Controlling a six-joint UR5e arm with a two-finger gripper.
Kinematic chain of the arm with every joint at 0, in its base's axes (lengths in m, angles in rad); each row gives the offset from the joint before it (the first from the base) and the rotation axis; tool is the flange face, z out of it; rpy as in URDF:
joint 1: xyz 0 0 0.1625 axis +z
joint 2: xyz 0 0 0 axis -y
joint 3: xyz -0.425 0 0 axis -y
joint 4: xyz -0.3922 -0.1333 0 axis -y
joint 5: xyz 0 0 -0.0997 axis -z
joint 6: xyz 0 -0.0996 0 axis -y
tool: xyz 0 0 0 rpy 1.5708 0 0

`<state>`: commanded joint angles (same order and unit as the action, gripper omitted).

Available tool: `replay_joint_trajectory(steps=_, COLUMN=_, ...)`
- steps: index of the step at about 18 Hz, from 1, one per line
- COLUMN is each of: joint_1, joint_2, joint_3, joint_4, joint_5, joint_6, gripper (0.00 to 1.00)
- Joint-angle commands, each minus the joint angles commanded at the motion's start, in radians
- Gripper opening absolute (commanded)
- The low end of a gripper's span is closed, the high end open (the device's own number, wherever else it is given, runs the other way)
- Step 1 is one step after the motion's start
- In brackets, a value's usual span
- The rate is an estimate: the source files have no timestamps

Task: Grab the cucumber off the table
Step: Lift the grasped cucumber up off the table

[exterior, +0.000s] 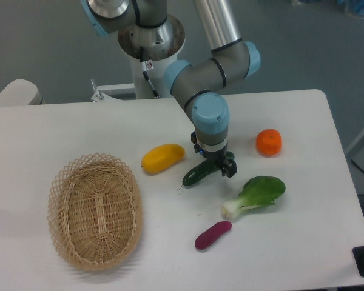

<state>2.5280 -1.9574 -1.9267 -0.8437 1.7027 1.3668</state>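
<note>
While the cucumber (pixel 198 174) lies on the table (pixel 303 121) between the mango (pixel 162 157) and bok choy (pixel 256 195), the end effector (pixel 221 165) sits down over its right end, fingers either side; whether they grip it I cannot tell

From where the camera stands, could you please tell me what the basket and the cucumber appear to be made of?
The basket looks like woven wicker or rattan: tan, matte, with an open lattice rim. The cucumber is dark green and glossy, possibly plastic; the look leaves that open.
</note>
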Motion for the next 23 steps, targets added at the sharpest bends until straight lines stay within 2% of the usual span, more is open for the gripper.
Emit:
replay_joint_trajectory(steps=2, joint_1=0.000, joint_2=-0.002, joint_3=0.005, joint_4=-0.002, joint_5=0.000, joint_6=0.000, gripper=0.74)
replay_joint_trajectory(steps=4, joint_1=0.002, joint_2=0.000, joint_3=0.011, joint_4=-0.002, joint_5=-0.002, joint_6=-0.008, gripper=0.42)
replay_joint_trajectory(steps=5, joint_1=0.002, joint_2=0.000, joint_3=0.020, joint_4=-0.003, joint_5=-0.002, joint_6=-0.008, gripper=0.33)
replay_joint_trajectory(steps=9, joint_1=0.003, joint_2=0.002, joint_3=0.041, joint_4=-0.011, joint_5=0.000, joint_6=-0.003, gripper=0.27)
replay_joint_trajectory(steps=14, joint_1=0.003, joint_2=0.011, joint_3=0.069, joint_4=-0.021, joint_5=0.002, joint_6=0.002, gripper=0.26)
replay_joint_trajectory(steps=16, joint_1=0.003, joint_2=0.018, joint_3=0.093, joint_4=-0.061, joint_5=0.002, joint_6=0.002, gripper=0.26)
replay_joint_trajectory(steps=19, joint_1=-0.002, joint_2=0.043, joint_3=0.165, joint_4=-0.156, joint_5=-0.020, joint_6=-0.003, gripper=0.26)
replay_joint_trajectory(steps=23, joint_1=0.008, joint_2=0.066, joint_3=0.276, joint_4=-0.253, joint_5=-0.193, joint_6=-0.020, gripper=0.26)
